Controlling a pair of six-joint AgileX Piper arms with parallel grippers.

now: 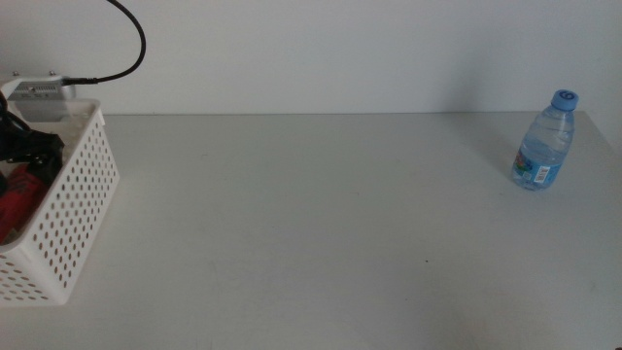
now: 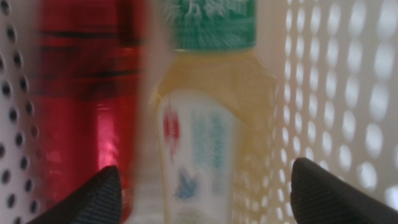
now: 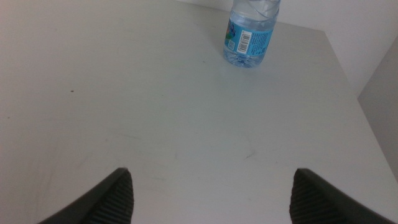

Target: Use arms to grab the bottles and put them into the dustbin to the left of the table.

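The white perforated dustbin (image 1: 73,194) stands at the table's left end. My left gripper (image 1: 24,146) is down inside it, jaws open. In the left wrist view the gripper (image 2: 202,193) hangs over the red can (image 2: 87,93) and the yellowish tea bottle (image 2: 211,112), which lie side by side between the dustbin walls (image 2: 348,93); the jaws touch neither. The red can (image 1: 17,199) also shows in the middle view. The clear blue-capped water bottle (image 1: 544,146) stands upright at the far right. My right gripper (image 3: 208,186) is open, well short of that bottle (image 3: 249,34).
The light grey tabletop (image 1: 311,224) stretches between dustbin and water bottle. A black cable (image 1: 136,44) loops above the dustbin. The table's right edge (image 3: 360,99) runs close beside the water bottle. The right arm is out of the middle view.
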